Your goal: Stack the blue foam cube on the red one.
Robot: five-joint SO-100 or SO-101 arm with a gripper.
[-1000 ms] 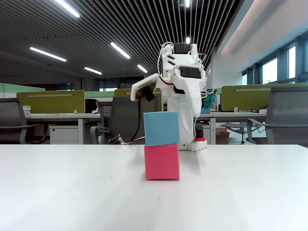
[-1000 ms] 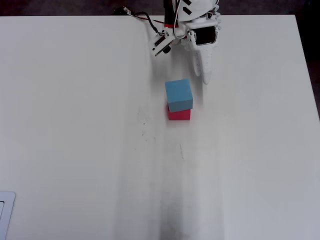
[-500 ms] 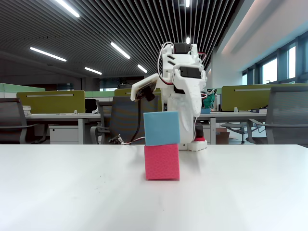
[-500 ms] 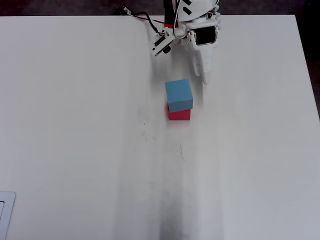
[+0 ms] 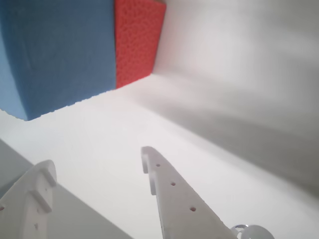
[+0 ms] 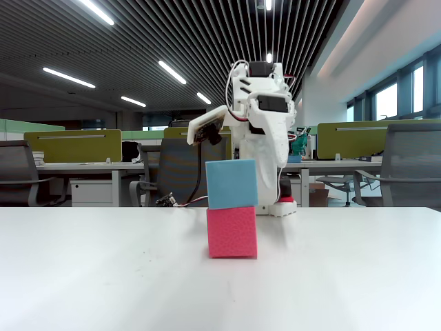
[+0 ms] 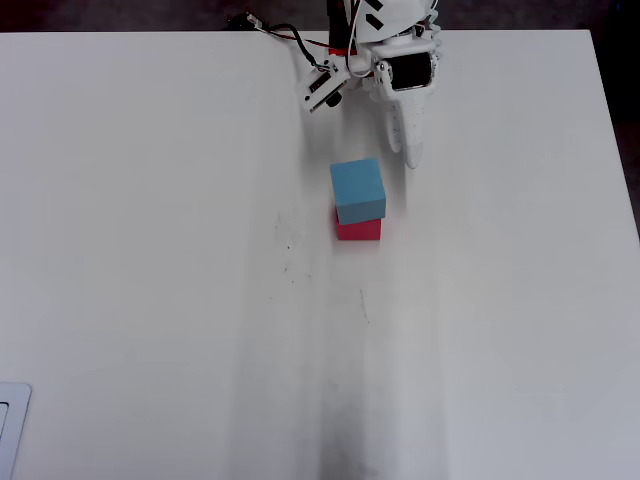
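An open office with striped ceiling lights lies behind the white bench. The blue foam cube sits squarely on the red one, both upright (being cubes, neither has a long axis). The hand hangs near the stack, fingers apart and empty.

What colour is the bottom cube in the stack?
Pinkish red bottom cube, clearest in the fixed view.
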